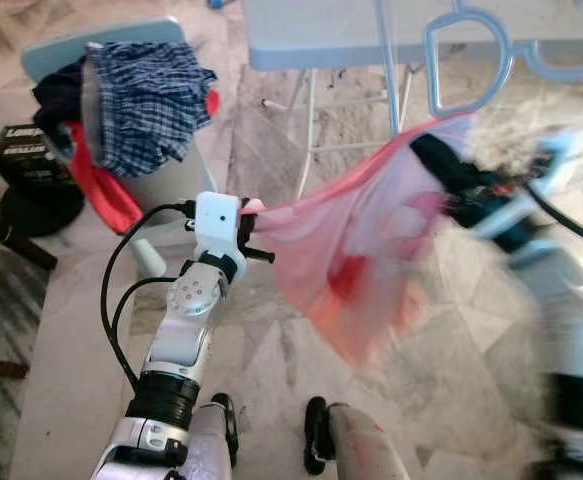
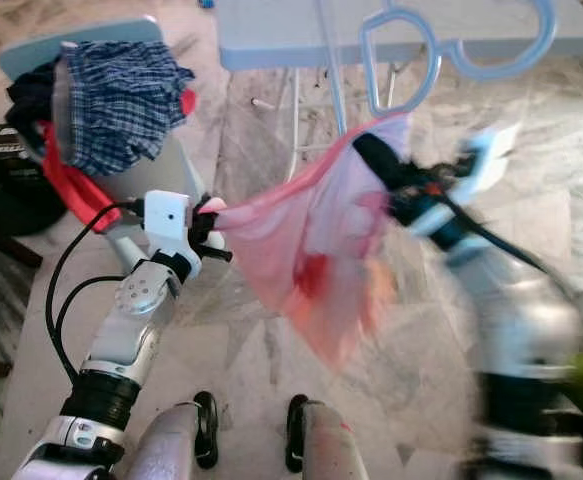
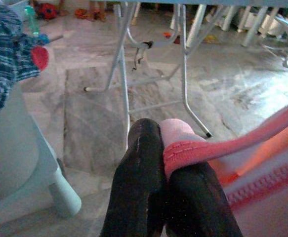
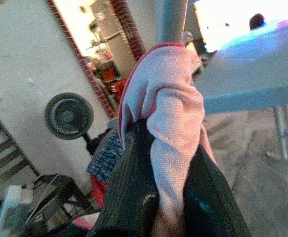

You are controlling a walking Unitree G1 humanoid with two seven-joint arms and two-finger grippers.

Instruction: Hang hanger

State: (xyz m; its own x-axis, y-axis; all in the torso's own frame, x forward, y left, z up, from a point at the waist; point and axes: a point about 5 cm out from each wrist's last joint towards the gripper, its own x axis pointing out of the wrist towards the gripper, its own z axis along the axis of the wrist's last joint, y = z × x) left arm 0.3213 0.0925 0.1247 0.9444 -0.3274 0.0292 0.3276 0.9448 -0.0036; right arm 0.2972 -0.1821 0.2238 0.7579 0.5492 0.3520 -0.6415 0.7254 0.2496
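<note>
Nearest, the left gripper is clenched on the hem of a thin pink cloth garment, and to the right the right gripper pinches its other bunched edge, so it hangs stretched between them, probably to keep it spread for hanging. About as near, a pale blue plastic hanger hangs in mid-air in front of the grey folding worktop, by the right gripper, apparently the hanger this garment is meant for

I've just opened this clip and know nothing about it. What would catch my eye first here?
A pink garment hangs stretched in mid-air between the two arms: the left gripper is shut on its trimmed edge, and the right gripper is shut on its other end, blurred in the eye views. Just above it is a pale blue hanger, in front of a folding table. To the robot's left, a chair holds heaped clothes.
</note>
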